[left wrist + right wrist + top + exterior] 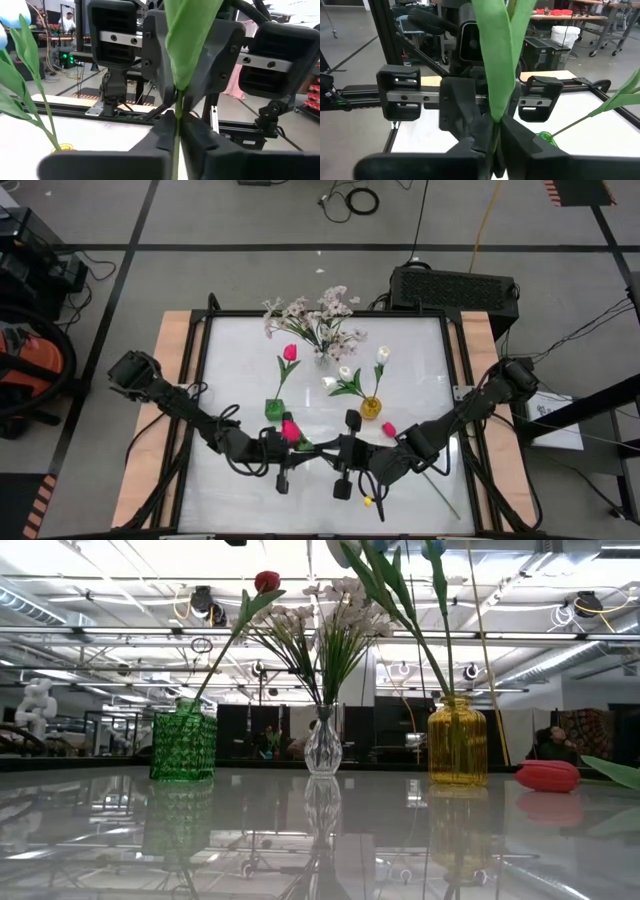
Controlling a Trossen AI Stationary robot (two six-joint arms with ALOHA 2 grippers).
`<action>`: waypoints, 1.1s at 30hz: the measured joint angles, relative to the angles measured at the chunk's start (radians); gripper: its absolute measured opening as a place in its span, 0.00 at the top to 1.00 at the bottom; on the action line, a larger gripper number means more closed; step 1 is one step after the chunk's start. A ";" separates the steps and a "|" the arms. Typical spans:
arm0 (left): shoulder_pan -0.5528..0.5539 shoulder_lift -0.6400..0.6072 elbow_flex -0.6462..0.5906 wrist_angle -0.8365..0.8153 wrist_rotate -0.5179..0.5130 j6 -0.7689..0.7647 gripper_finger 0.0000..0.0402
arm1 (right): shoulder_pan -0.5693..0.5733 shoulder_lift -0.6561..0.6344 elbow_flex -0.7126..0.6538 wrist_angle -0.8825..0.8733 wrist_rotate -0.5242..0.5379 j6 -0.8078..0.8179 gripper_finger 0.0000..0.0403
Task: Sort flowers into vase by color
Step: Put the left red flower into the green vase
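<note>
Both sets of jaws pinch one magenta tulip's stem (318, 448), standing roughly upright between left gripper (300, 447) and right gripper (345, 450), bloom up.

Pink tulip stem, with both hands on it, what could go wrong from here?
1. The left hand and right hand are both shut on the same pink tulip stem; if either arm pulls away, the thin stem may bend or slip.
2. The green vase already holds one tulip, so pushing this one in might tip it.
</note>
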 joint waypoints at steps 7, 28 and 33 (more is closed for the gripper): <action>-0.006 -0.040 -0.018 -0.004 0.014 0.001 0.97 | 0.001 0.000 0.000 0.007 0.004 0.022 0.76; -0.112 -0.725 -0.515 -0.097 -0.347 0.111 1.00 | 0.083 -0.048 -0.001 -0.093 0.131 0.036 0.45; -0.111 -0.848 -0.600 -0.111 -0.387 0.104 1.00 | 0.083 -0.048 -0.001 -0.095 0.130 0.036 0.45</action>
